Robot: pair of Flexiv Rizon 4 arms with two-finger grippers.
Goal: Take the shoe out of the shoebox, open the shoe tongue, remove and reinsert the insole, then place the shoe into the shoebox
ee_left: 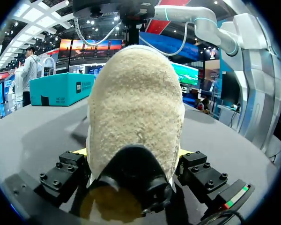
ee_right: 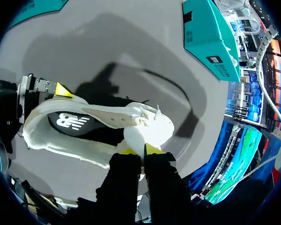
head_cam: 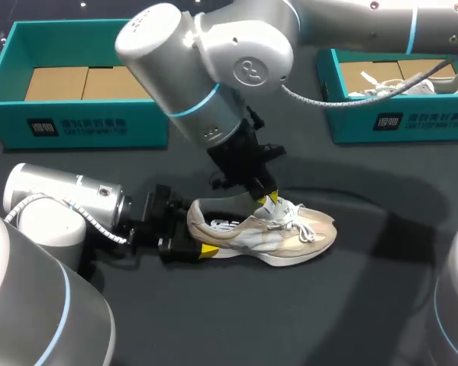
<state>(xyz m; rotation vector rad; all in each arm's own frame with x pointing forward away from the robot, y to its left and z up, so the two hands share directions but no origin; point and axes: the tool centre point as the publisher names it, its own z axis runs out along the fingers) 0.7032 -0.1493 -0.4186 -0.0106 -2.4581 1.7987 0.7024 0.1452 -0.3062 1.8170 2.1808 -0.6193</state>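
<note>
the right gripper [ee_right: 140,150] has its yellow tips almost together on the upper edge of the tongue [ee_right: 147,129], pinching the thin white flap from both sides. the left gripper [ee_left: 132,152] is clamped across the heel of the shoe [head_cam: 271,229], one finger on each flank. the shoe stands on its sole on the dark table [head_cam: 328,320], toe toward the robot's right and outside both teal boxes. the dark insole [ee_right: 70,123] lies flat inside it.

the hold on the tongue looks shallow (little more than the flap's rim sits between the tips), so an upward or forward pull may let it slip free and spring back over the opening. pulled too hard against the laces [head_cam: 286,213], which appear done up across the throat, the shoe could tip or twist in the heel grip. it could also work the left fingers off the lower sides of the heel.

from the tongue the right wrist rises steeply, and its grey forearm leans up and back toward the far right corner, with the gripper past the table's middle. the left wrist lies low and nearly level behind the heel, its arm entering from the near left. a shoebox [head_cam: 137,126] holding only cardboard inserts sits well apart at the far left. a second box [head_cam: 443,122] with another shoe in it sits at the far right.
</note>
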